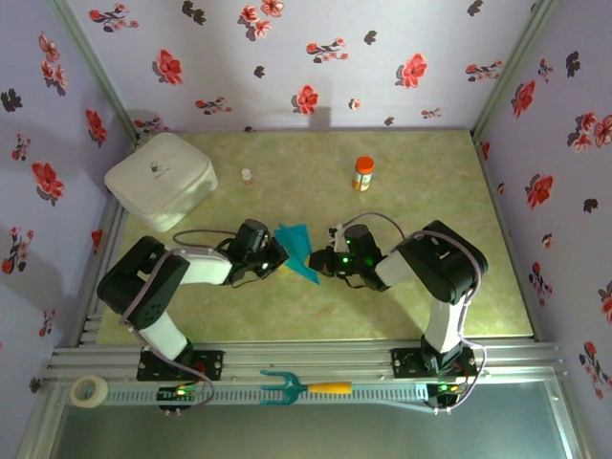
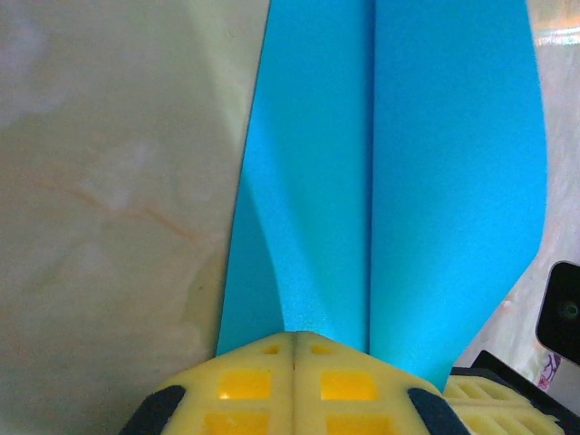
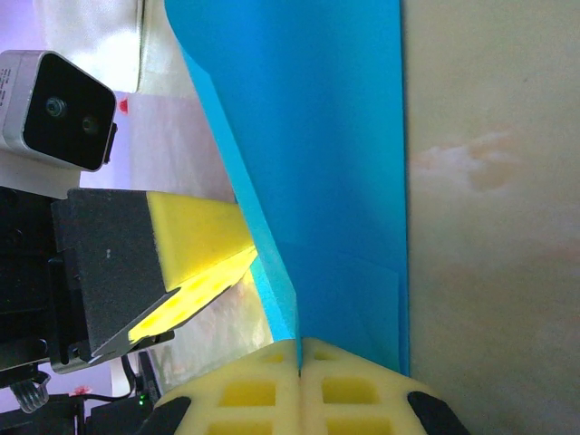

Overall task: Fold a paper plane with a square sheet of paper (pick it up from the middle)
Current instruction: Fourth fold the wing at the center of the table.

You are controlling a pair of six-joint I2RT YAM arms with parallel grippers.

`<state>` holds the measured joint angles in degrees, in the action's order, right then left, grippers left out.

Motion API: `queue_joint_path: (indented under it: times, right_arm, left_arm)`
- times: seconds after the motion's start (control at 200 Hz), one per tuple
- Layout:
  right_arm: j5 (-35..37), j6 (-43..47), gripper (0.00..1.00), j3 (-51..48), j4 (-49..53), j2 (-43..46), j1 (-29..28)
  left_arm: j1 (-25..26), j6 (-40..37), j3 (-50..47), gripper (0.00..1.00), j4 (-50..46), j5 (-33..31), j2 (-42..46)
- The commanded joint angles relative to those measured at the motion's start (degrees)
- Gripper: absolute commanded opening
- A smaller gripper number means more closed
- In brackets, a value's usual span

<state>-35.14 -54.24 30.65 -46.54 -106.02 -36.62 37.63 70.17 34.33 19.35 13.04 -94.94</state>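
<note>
Both the left gripper and the right gripper pinch the thin creased teal-blue paper plane, probably to press its folds.

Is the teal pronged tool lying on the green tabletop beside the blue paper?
No, the pronged tool lies on the metal rail along the near edge, well apart from the paper.
</note>
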Motion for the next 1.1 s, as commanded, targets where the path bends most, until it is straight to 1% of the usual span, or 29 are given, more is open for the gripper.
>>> queue_joint_path:
  times: [0.0, 0.185, 0.505, 0.655, 0.755, 0.89, 1.025, 1.095]
  right_arm:
    - [1.5, 0.4, 0.05, -1.1, 0.2, 1.0, 0.4]
    - [2.2, 0.8, 0.05, -1.2, 1.3, 1.4, 0.4]
    - [1.7, 0.1, 0.04, -1.6, -0.5, 1.4, 0.4]
    - [1.4, -0.3, 0.04, -2.1, -2.1, 1.4, 0.4]
    - [0.2, -1.7, 0.04, -2.7, -5.7, 2.1, 0.2]
    - [1.3, 0.8, 0.04, -1.8, 0.1, 3.0, 0.2]
    - [0.8, -1.1, 0.04, -1.8, -2.7, 0.0, 0.2]
    - [0.9, -1.4, 0.04, -1.4, -1.8, -0.5, 0.2]
  left_arm:
    - [0.7, 0.2, -0.8, 0.06, -2.0, -0.9, -0.2]
    - [1.2, 0.2, -0.2, 0.05, -2.8, -1.2, 0.1]
    - [1.7, 0.3, 0.1, 0.05, -4.4, -2.4, 0.9]
    - [1.8, 0.2, 0.2, 0.05, -5.1, -2.8, 1.5]
    - [1.8, 0.2, 0.3, 0.05, -5.3, -2.8, 1.7]
    - [1.9, 0.3, 0.2, 0.05, -5.1, -2.9, 1.7]
    - [2.0, 0.3, 0.1, 0.05, -4.7, -2.8, 1.8]
    - [2.0, 0.3, -0.1, 0.05, -4.7, -2.8, 2.1]
